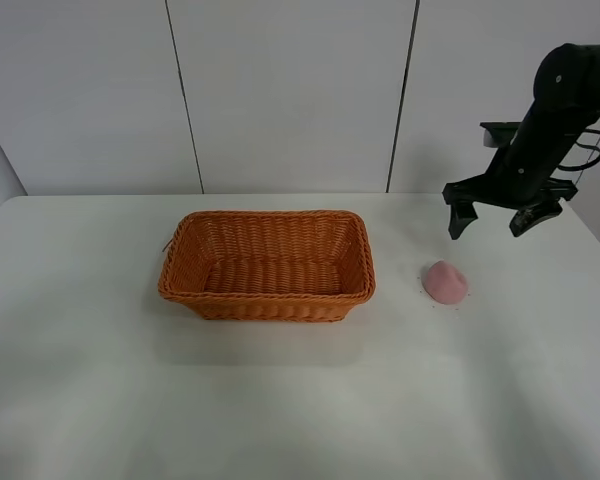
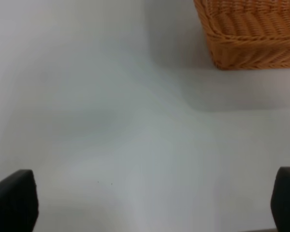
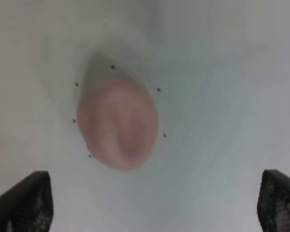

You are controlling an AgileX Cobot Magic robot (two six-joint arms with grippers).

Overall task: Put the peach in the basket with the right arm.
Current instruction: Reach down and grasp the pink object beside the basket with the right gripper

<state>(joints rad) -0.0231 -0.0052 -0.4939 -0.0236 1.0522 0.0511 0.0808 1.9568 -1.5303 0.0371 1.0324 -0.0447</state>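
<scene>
While the right arm (image 1: pixel 560 100) hangs over the table's far right corner, its upper links are cut off by the frame edge, and any marking on them is too small to read. The right gripper (image 1: pixel 490 230) is spread wide and holds nothing, with its fingertips in the air above the white table (image 1: pixel 100 400). The peach (image 1: pixel 446 282) lies on the bare tabletop, right of the basket (image 1: pixel 270 305) and clearly apart from it, nearer the camera than the gripper. In the right wrist view the peach is blurred but sits between the lines of the two fingers, touching neither. A few small dark specks (image 3: pixel 158 89) ring it on the table; what they are cannot be made out. The basket stands upright near the middle of the table, its inside showing only weave, with open tabletop on every side and the widest stretch in front. The table's back edge meets a pale panelled wall (image 1: pixel 280 90), and its right edge runs close under the arm. Of the left gripper (image 2: pixel 150 200) only two black fingertips show at the corners of its own view. They are set far apart over bare table with nothing between them. One corner of the basket is in sight beyond them, cut off by the frame.
</scene>
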